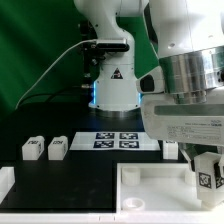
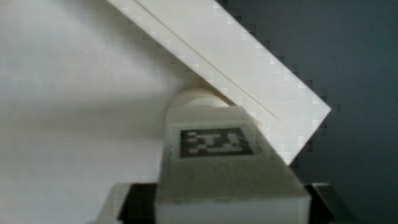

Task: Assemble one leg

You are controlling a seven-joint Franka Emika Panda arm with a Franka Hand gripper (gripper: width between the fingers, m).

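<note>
My gripper (image 1: 207, 170) is shut on a leg (image 1: 209, 179), a stubby white block with a black-and-white tag, at the exterior view's right. It holds the leg over the right corner of the large white rimmed panel (image 1: 150, 190). In the wrist view the leg (image 2: 217, 145) sits between my gripper's (image 2: 222, 206) dark pads. The leg's rounded end touches or nearly touches the panel's raised rim (image 2: 240, 75), which runs diagonally. The panel's flat face (image 2: 71, 120) fills the left of that view. Two more legs (image 1: 32, 148) (image 1: 57, 147) lie at the exterior view's left. Another leg (image 1: 171, 149) shows behind my gripper.
The marker board (image 1: 120, 139) lies in front of the robot base (image 1: 113, 90). A cable hangs from the arm behind it. A white block (image 1: 5, 182) sits at the exterior view's left edge.
</note>
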